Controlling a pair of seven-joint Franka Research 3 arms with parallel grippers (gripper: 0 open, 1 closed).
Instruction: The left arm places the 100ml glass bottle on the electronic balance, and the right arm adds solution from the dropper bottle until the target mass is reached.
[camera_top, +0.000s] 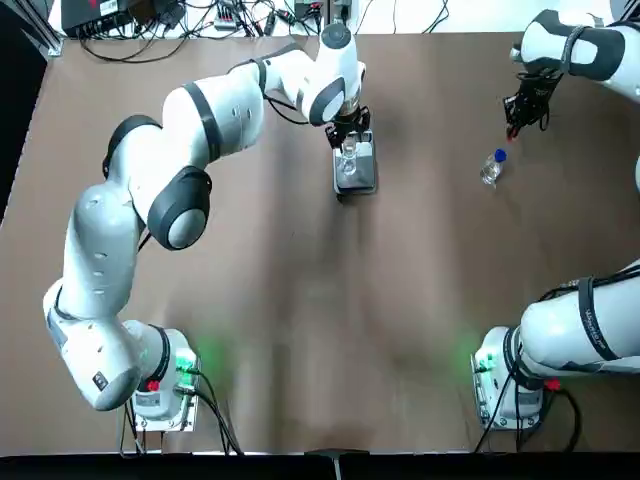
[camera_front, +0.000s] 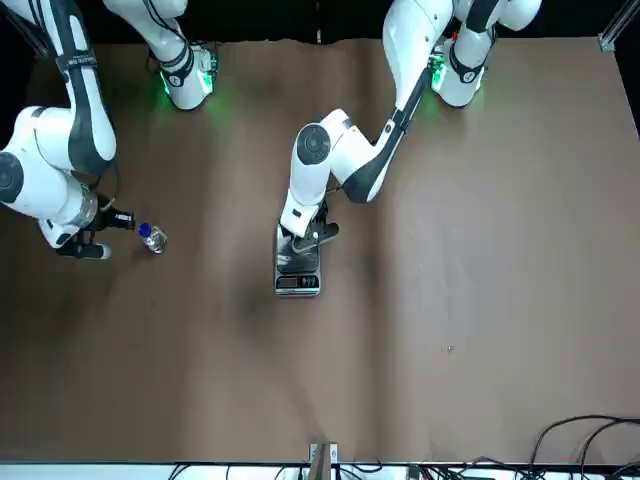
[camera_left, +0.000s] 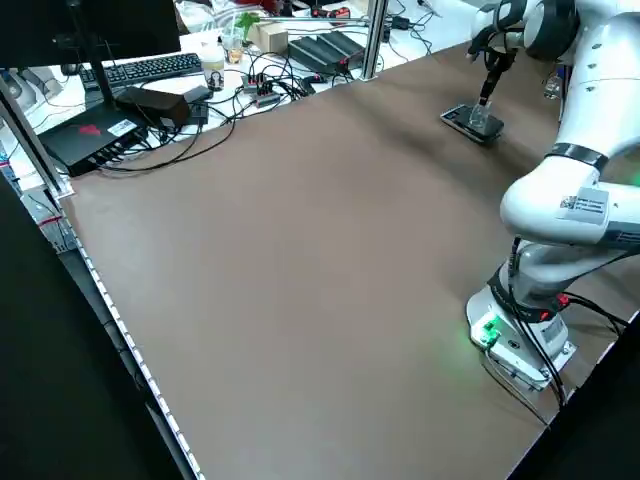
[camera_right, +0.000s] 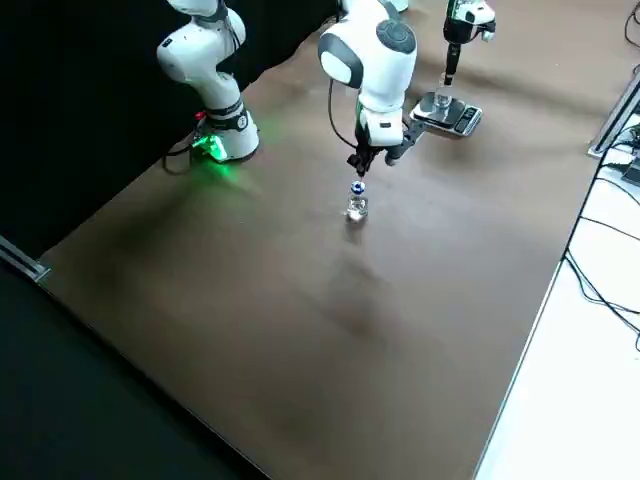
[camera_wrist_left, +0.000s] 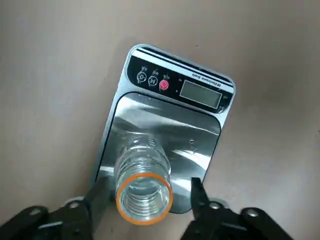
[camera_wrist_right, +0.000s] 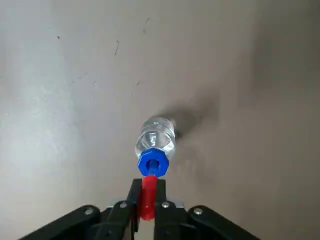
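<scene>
glass first: from the top view i see the bottle (camera_top: 349, 155) standing on the balance (camera_top: 357, 172) at the far middle of the desk (camera_top: 300, 300), with my left claw (camera_top: 349, 133) around it. the right claw (camera_top: 519, 118) sits far right, just behind the dropper bottle (camera_top: 492, 168), which stands well apart from the balance.

front view: the balance's display end points away from the arms, so i judge the left arm's reach leaves the readout unblocked.

right side view: the right claw (camera_right: 360, 163) hangs straight over the dropper bottle (camera_right: 356, 203), lined up to lift the dropper upward.

left wrist view: the bottle (camera_wrist_left: 144, 182) is upright on the steel pan, mouth open, and my fingers (camera_wrist_left: 100, 197) stand a little off each side of it, spread, not pinching. placing looks done.

right wrist view: the fingers (camera_wrist_right: 134, 197) are narrowed onto the red bulb (camera_wrist_right: 148, 197) above the blue collar (camera_wrist_right: 152, 162), gripping it for drawing solution.
</scene>
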